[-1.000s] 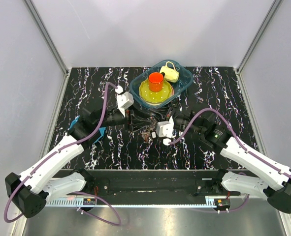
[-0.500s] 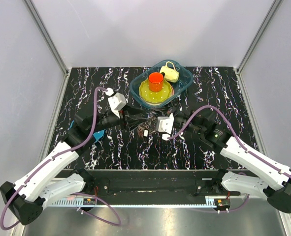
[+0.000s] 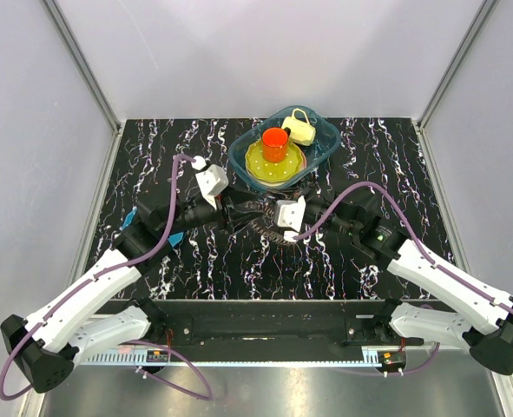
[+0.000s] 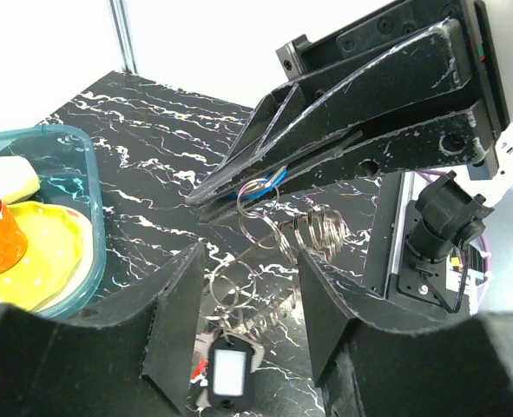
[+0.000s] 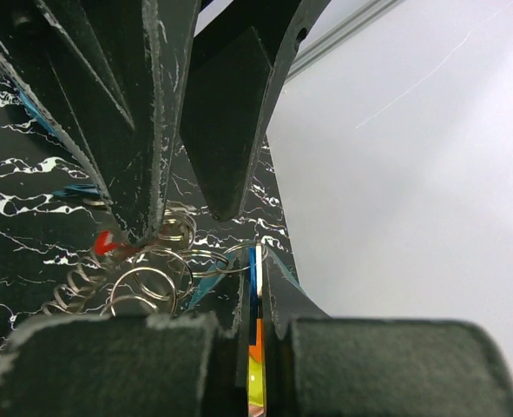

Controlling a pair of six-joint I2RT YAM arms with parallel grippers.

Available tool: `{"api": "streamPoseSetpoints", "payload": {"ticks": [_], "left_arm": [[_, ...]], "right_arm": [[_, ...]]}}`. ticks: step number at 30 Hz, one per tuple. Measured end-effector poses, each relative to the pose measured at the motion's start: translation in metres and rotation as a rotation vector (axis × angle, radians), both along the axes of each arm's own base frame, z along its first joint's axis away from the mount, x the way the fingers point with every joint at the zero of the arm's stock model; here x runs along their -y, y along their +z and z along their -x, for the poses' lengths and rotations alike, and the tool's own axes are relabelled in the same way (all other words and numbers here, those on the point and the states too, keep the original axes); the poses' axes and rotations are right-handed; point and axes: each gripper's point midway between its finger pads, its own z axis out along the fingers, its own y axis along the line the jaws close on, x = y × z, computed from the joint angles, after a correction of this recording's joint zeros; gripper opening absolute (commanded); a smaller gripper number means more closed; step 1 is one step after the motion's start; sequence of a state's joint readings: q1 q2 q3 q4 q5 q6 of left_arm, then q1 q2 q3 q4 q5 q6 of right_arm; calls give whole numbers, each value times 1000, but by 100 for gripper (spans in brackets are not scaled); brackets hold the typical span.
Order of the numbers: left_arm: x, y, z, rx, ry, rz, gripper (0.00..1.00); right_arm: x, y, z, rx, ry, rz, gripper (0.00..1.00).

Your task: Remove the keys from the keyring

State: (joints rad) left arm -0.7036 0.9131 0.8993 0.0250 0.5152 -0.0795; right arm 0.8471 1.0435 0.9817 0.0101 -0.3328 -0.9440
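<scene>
The keyring shows as linked thin wire rings (image 4: pixel 239 269) and a wire coil (image 4: pixel 321 230), hanging below my right gripper. The grey-brown wire coil hangs under both grippers at mid-table. My right gripper (image 5: pixel 258 261) is shut on a thin blue-headed key (image 5: pixel 256 278) with a ring threaded through it; its black fingers (image 4: pixel 343 130) cross the top of the left wrist view. My left gripper (image 4: pixel 249 256) is open, its fingers either side of the hanging rings without touching them. A black tag with a white face (image 4: pixel 228 373) dangles lowest.
Behind the grippers stands a clear blue tub (image 3: pixel 325 139) holding a yellow plate (image 3: pixel 260 165), an orange cup (image 3: pixel 275 143) and a small yellow pot (image 3: pixel 299 129). A blue disc (image 3: pixel 176 236) lies partly under the left arm. Grey walls close in three sides.
My left gripper has stayed beside the right gripper and its jaws have spread wider. The right gripper has drawn back slightly, still shut, and the rings now hang between the left fingers.
</scene>
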Motion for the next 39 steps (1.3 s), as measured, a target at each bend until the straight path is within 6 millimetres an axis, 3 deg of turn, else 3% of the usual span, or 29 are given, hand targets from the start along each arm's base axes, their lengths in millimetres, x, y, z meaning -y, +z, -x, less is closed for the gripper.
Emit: {"api": "streamPoseSetpoints", "payload": {"ticks": [18,27,32,39], "left_arm": [[2,1,-2,12,8,-2,43],[10,12,39,-5,-216,16,38],[9,7,59,-43,-306,1,36],[-8,5,61,-21,-227,-34,43]], "right_arm": [[-1,-1,0,-17,-2,-6,0],[-2,-4,-5,-42,-20,-6,0],[-3,-6,-9,-59,-37,-8,0],[-3,-6,-8,-64,-37,-10,0]]}}
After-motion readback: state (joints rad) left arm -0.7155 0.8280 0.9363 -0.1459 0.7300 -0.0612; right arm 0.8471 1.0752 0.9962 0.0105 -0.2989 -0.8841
